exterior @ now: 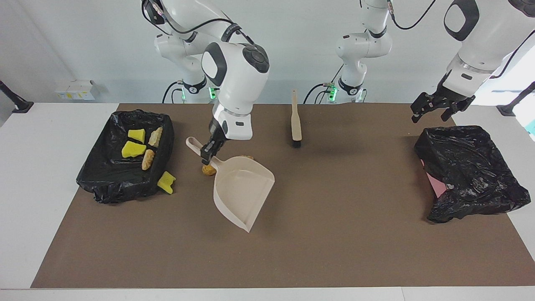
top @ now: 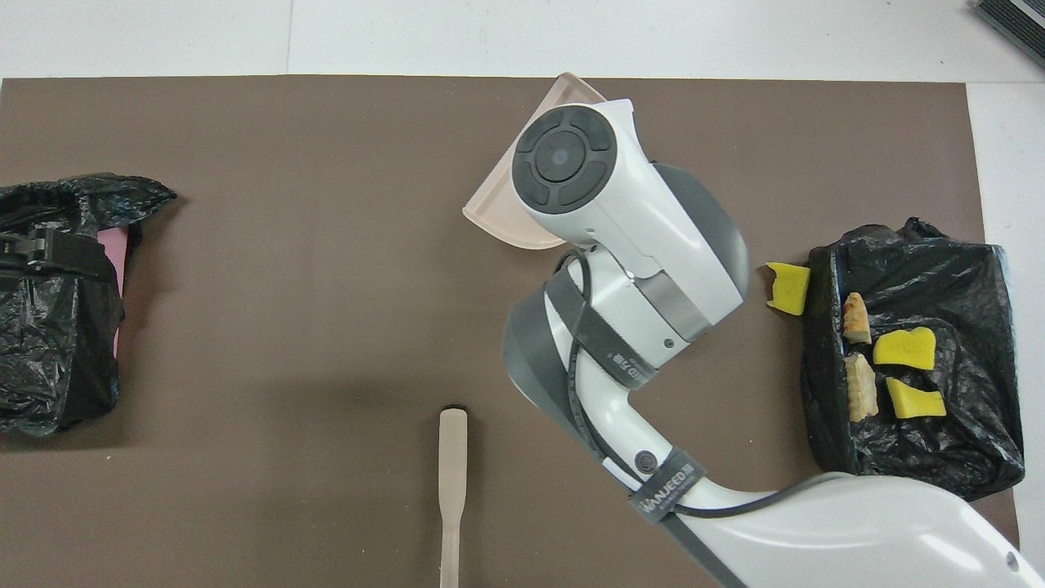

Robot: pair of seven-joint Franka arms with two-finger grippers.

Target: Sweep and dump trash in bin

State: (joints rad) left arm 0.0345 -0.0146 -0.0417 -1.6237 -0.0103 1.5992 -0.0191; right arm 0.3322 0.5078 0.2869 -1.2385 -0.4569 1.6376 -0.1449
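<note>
Holding dustpan [exterior: 242,190] handle: right jaws closed | left jaws wide open, empty | bin [exterior: 125,154]: four trash chunks [exterior: 133,149]

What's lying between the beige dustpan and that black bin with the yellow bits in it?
In the facing view, a yellow wedge lies on the mat against the bin, and a tan lump sits beside the dustpan.
</note>
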